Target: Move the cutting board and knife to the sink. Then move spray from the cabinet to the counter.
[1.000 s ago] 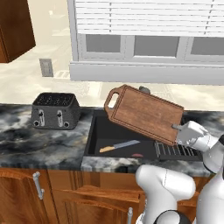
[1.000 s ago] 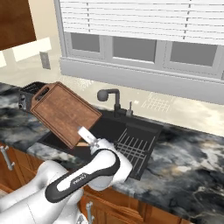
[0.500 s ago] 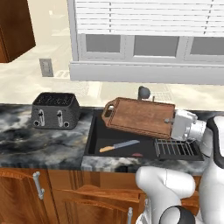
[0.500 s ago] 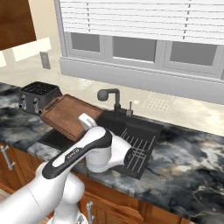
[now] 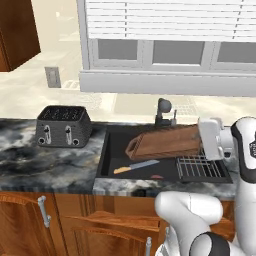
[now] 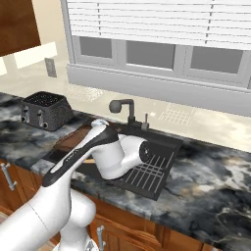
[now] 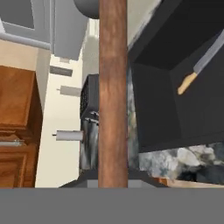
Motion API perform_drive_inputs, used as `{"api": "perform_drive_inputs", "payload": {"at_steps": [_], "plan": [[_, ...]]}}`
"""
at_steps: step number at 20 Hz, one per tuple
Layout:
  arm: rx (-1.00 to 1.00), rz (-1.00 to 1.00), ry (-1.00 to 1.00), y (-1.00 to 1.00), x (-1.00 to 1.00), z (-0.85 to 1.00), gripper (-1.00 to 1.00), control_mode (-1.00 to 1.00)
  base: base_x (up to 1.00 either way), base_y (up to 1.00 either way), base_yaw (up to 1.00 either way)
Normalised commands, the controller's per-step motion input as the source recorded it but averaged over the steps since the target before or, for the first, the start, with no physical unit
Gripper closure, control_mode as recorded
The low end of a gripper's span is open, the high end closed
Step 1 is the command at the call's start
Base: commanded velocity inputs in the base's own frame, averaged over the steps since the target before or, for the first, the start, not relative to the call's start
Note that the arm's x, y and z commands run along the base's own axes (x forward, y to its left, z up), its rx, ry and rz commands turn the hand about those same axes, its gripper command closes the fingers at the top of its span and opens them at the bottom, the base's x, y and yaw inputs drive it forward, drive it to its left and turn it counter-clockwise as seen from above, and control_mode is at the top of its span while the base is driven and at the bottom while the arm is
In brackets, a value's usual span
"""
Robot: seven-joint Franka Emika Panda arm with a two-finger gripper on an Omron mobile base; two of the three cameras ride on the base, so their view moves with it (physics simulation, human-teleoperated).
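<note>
From the right base view, my own white arm hides most of the flat brown wooden cutting board (image 6: pixel 73 139); I cannot see the hand's fingertips.

The brown wooden cutting board (image 5: pixel 167 141) is held tilted in my gripper above the dark sink (image 5: pixel 112 150), handle end toward the left. The knife (image 5: pixel 136 167), grey-blue blade and tan handle, lies flat on the basin floor just before it. The veined worktop (image 5: pixel 45 165) surrounds the basin.
</note>
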Motion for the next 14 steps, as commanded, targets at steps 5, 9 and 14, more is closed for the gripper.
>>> {"api": "perform_drive_inputs", "payload": {"at_steps": [5, 9, 14], "plan": [[-0.03, -0.12, 0.13, -0.16, 0.0, 0.0, 1.0, -1.0, 0.0, 0.0, 0.0], [0.0, -0.13, 0.01, -0.01, 0.0, 0.0, 1.0, -1.0, 0.0, 0.0, 0.0], [-0.01, -0.11, 0.0, 0.0, 0.0, -0.01, 1.0, -1.0, 0.0, 0.0, 0.0]]}}
